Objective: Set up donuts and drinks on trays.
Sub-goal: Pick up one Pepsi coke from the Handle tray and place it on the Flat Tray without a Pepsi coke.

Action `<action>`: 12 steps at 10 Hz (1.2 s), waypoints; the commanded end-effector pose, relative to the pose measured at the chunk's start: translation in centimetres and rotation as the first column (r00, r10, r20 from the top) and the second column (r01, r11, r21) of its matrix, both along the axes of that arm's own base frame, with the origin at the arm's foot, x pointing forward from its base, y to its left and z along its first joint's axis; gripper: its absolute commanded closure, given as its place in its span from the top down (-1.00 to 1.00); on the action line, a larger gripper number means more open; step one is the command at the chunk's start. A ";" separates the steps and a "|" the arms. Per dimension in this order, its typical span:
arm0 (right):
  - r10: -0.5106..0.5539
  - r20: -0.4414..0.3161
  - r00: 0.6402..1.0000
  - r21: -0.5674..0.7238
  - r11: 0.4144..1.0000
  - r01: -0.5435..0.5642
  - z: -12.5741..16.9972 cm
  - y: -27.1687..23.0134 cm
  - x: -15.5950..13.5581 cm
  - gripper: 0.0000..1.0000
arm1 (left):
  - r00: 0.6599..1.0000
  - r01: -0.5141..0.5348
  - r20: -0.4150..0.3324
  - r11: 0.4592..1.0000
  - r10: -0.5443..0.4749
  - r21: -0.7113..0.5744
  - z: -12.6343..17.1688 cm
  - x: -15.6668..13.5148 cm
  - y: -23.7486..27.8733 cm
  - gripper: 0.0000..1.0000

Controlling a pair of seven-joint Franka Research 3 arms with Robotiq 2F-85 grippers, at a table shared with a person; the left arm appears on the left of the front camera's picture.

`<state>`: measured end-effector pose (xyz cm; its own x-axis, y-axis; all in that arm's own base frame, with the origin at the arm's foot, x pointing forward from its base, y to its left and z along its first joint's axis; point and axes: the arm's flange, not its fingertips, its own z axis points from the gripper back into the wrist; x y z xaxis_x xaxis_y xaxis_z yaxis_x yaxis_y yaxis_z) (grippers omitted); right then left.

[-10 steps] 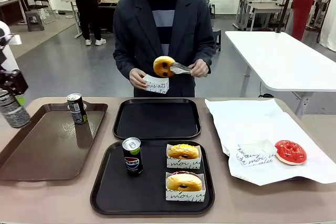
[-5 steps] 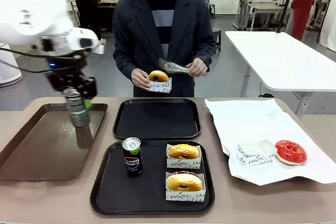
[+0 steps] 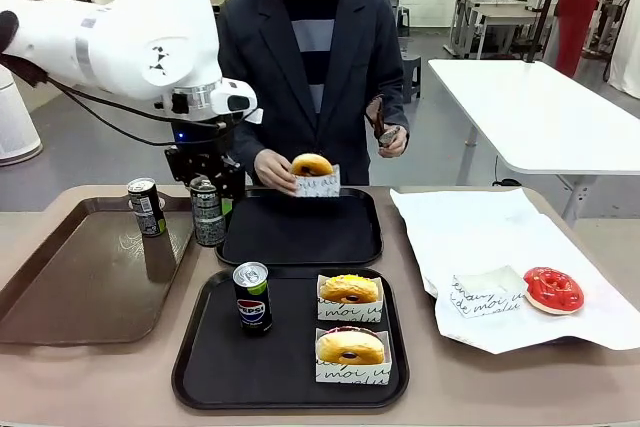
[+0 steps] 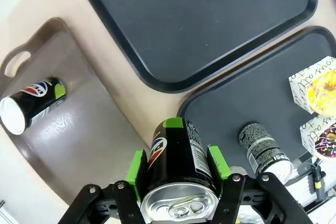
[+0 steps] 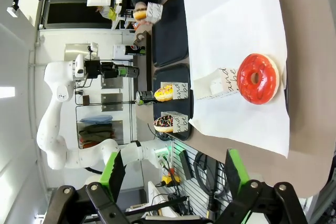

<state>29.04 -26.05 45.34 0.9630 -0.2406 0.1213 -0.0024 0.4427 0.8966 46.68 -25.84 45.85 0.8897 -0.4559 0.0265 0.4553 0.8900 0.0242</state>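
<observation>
My left gripper (image 3: 207, 190) is shut on a black soda can (image 3: 208, 213), held upright just over the gap between the brown tray (image 3: 70, 287) and the far black tray (image 3: 300, 237). In the left wrist view the green pads clamp this can (image 4: 178, 153). The near black tray (image 3: 205, 367) carries a Pepsi can (image 3: 252, 297) and two sleeved donuts (image 3: 349, 290) (image 3: 349, 347). Over the far tray's back edge the person's hand holds another sleeved donut (image 3: 312, 173). Another can (image 3: 146, 207) stands on the brown tray. My right gripper (image 5: 173, 177) is open, raised off to the side of a red donut (image 5: 257, 77).
The red donut (image 3: 553, 289) and an empty paper sleeve (image 3: 485, 292) lie on white paper (image 3: 470, 232) at the table's right. The person's other hand holds tongs (image 3: 381, 127) at chest height. A white table (image 3: 540, 112) stands behind at the right.
My left arm swung right with its can, from the table's left edge across the brown tray to the far black tray's left rim. The person sleeved the donut and lowered it to that tray.
</observation>
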 end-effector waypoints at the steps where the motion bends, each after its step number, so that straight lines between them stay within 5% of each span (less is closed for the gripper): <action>1: 0.002 0.020 1.000 0.011 1.000 -0.003 0.0 -0.2 0.0 1.00 | 1.000 0.014 -0.006 0.998 -0.014 0.063 1.4 -1.6 2.4 0.17; 2: 0.002 0.020 1.000 0.011 1.000 -0.003 0.0 -0.2 0.0 1.00 | 0.999 0.022 -0.050 0.998 -0.019 0.062 2.3 -4.7 5.9 0.17; 3: 0.002 0.020 1.000 0.011 1.000 -0.003 0.0 -0.2 0.0 1.00 | 0.994 0.095 -0.054 0.995 -0.093 0.031 2.8 -8.8 10.0 0.17; 5: 0.002 0.020 1.000 0.011 1.000 -0.003 0.0 -0.2 0.0 1.00 | 0.997 0.077 -0.023 0.997 -0.077 0.003 1.4 -12.9 14.8 0.17; 9: 0.002 0.020 1.000 0.011 1.000 -0.003 0.0 -0.2 0.0 1.00 | 0.999 -0.008 0.043 0.998 0.011 -0.068 1.4 -11.9 15.4 0.17; 10: 0.002 0.020 1.000 0.011 1.000 -0.003 0.0 -0.2 0.0 1.00 | 0.999 0.039 -0.023 0.999 -0.040 -0.008 0.8 -13.5 16.3 0.17; 12: 0.002 0.020 1.000 0.011 1.000 -0.003 0.0 -0.2 0.0 1.00 | 0.999 0.039 -0.023 0.999 -0.040 -0.008 0.8 -13.5 16.3 0.17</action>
